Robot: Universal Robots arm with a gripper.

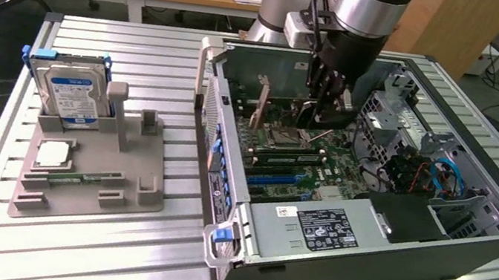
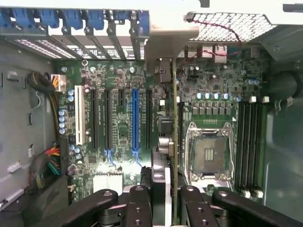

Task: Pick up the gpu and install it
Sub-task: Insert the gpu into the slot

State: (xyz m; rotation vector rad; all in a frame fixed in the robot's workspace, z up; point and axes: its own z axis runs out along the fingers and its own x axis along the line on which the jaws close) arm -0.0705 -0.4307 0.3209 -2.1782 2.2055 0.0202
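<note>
The gpu (image 2: 174,118) shows edge-on as a thin dark card with its silvery bracket (image 2: 165,45) toward the case's rear wall. My gripper (image 2: 166,203) is shut on it, one finger on each face. The card hangs upright over the green motherboard (image 2: 118,75), between the blue slot (image 2: 135,123) and the CPU socket (image 2: 210,151), in line with a black slot; whether it touches that slot I cannot tell. In the exterior view my gripper (image 1: 322,110) reaches down into the open computer case (image 1: 474,243), with the gpu (image 1: 317,123) dark between its fingers.
A grey holder tray (image 1: 125,165) at the exterior view's left carries a hard drive (image 1: 74,93), a square chip (image 1: 55,153) and a memory stick (image 1: 83,178). Inside the case are memory slots (image 2: 251,142), a power supply (image 1: 316,229) and drive cages (image 1: 424,175). Desks stand behind.
</note>
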